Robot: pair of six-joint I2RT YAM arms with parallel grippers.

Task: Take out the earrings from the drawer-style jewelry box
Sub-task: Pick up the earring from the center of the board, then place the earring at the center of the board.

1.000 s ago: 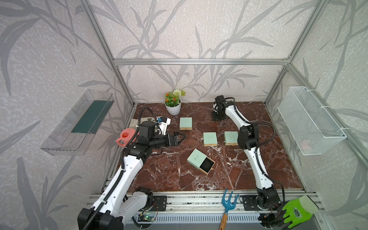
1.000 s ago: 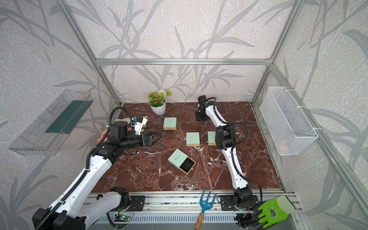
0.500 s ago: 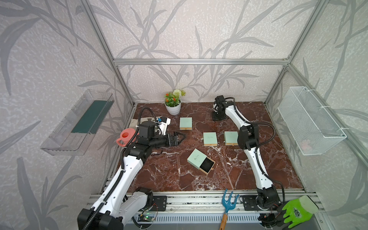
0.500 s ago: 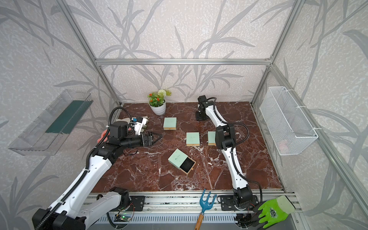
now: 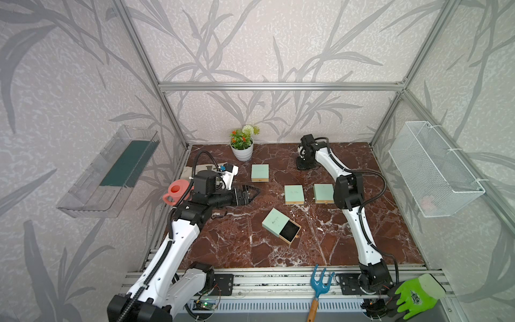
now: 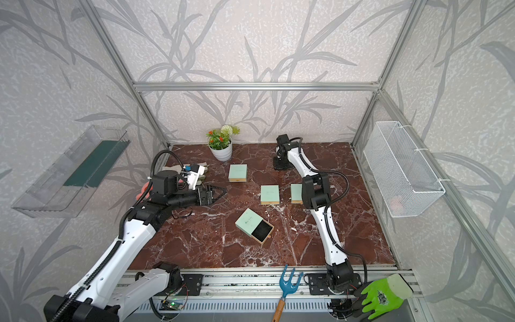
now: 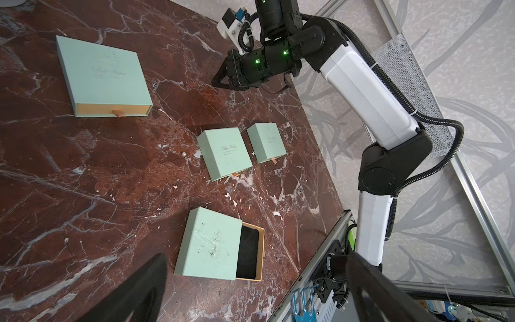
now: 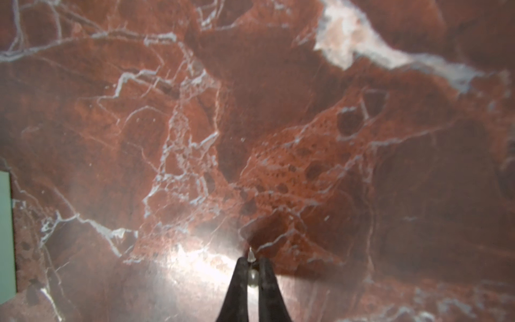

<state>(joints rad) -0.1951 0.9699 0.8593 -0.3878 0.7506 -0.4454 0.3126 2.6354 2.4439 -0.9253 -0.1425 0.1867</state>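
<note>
Right gripper (image 8: 252,261) is pinched tight: its two black fingers clamp a little pearl earring (image 8: 253,276). The bead is wedged between the tips and the pin pokes out past them, just above the red marble table (image 8: 250,111). Across the way the left gripper (image 5: 254,193) hangs with its jaws wide apart, nothing between them. Ahead of those jaws sits the box (image 7: 209,242), its black-lined drawer (image 7: 248,251) pulled out. Farther ahead a second earring (image 7: 183,154) lies loose on the marble.
</note>
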